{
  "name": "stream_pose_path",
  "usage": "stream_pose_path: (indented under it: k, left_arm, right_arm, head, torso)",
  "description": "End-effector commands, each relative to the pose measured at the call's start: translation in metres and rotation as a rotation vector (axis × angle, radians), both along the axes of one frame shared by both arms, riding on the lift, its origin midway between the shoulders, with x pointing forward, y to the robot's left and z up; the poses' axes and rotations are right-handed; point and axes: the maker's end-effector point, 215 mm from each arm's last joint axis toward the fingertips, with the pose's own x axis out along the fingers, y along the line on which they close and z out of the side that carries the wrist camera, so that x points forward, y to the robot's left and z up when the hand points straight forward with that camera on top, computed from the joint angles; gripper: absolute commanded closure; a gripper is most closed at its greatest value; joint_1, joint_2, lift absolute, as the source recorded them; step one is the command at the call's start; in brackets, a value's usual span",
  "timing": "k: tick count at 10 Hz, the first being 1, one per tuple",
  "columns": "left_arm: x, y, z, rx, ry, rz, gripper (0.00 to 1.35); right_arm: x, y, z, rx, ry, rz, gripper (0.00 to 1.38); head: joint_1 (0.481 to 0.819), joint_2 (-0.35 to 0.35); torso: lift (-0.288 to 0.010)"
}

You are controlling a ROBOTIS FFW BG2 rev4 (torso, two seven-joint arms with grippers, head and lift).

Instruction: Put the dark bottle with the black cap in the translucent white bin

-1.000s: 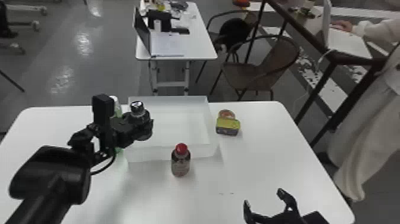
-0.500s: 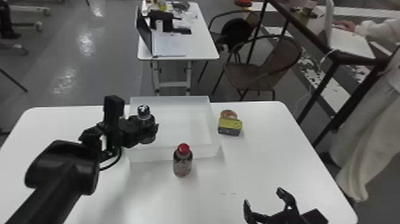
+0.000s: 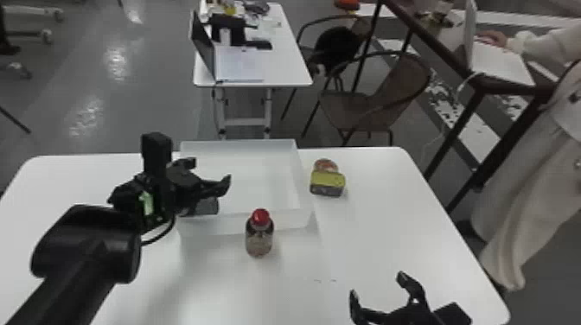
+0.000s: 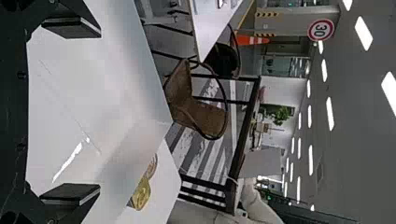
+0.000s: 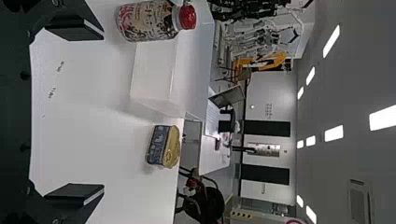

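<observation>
Left gripper [image 3: 209, 172]: jaws wide, above the nine o'clock side of the translucent white rectangular bin [image 3: 237, 149]. The dark bottle [image 3: 206, 206], mostly hidden, appears just below, at seven. Red-capped brown bottle [image 3: 259, 238]: upright on the white bench [image 3: 389, 224], six o'clock. Right gripper [image 3: 378, 284]: jaws wide, bench's five o'clock.

1 cap [image 3: 260, 217] is red, the bin [image 3: 276, 219] translucent white.
</observation>
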Motion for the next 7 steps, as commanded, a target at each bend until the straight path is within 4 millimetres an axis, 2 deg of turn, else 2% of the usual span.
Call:
stream_pose_path:
  k: [1, 2, 4, 6, 7]
  left_arm:
    - [-0.005, 0.02, 0.018, 0.004, -0.073, 0.068, 0.13]
    - [-0.015, 0.038, 0.022, -0.008, -0.103, 0.141, 0.13]
    - [-0.051, 0.081, 0.026, -0.046, -0.163, 0.28, 0.15]
    - [-0.098, 0.132, 0.03, -0.079, -0.206, 0.468, 0.15]
    - [-0.128, 0.155, 0.026, -0.115, -0.211, 0.565, 0.15]
  right_arm:
    - [-0.001, 0.0, 0.002, -0.004, -0.003, -0.001, 0.14]
    - [0.0, -0.001, 0.004, -0.006, -0.007, -0.001, 0.14]
    - [0.003, -0.01, 0.015, -0.037, -0.031, -0.008, 0.14]
    - [0.006, -0.018, 0.026, -0.063, -0.053, -0.014, 0.14]
    - [0.008, -0.02, 0.03, -0.071, -0.061, -0.017, 0.14]
  head:
    - [0.695, -0.148]
    - [0.695, -0.131]
    - [0.695, -0.104]
    - [0.695, -0.075]
    - [0.695, -0.049]
  torso:
    - [-0.011]
    - [-0.011]
    - [-0.011]
    - [-0.011]
    - [-0.011]
